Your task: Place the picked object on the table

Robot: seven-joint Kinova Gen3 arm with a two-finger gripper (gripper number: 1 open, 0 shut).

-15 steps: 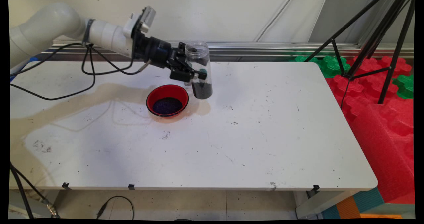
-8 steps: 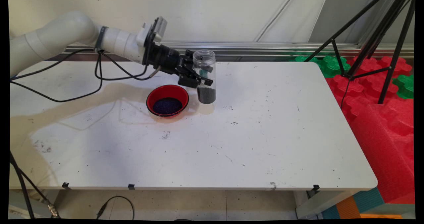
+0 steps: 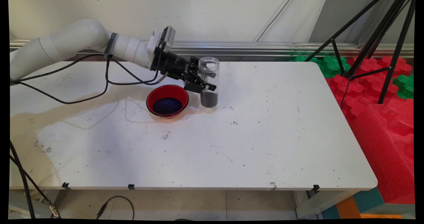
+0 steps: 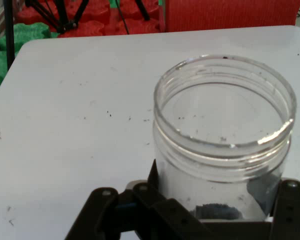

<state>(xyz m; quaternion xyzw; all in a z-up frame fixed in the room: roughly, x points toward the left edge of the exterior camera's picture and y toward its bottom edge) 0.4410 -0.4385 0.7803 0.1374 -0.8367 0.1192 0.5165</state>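
1. Cables [image 3: 82, 84] hang in black loops from the arm [image 3: 66, 46], which reaches in from the left above the white worktop [image 3: 265, 134].
2. A red bowl [image 3: 167, 100] sits on the worktop, left of centre toward the far side, with a dark, grainy fill in its bottom.
3. The jaws [image 3: 207, 81] are closed on a clear jar [image 3: 208, 83], one finger on each side of its wall below the threaded neck.
4. The jar stands upright just right of the bowl, near it but apart, its base at or just above the worktop; which of the two cannot be told.
5. The jar's mouth is open, and dark grains fill its lower part.
6. In the hand view the jar [image 4: 224, 137] rises between the two fingers [image 4: 285, 210], its rim facing up.
7. Dark specks are scattered on the worktop right of the jar.
8. Red and green foam mats [image 3: 381, 94] and a black tripod [image 3: 381, 35] lie beyond the worktop's right edge.
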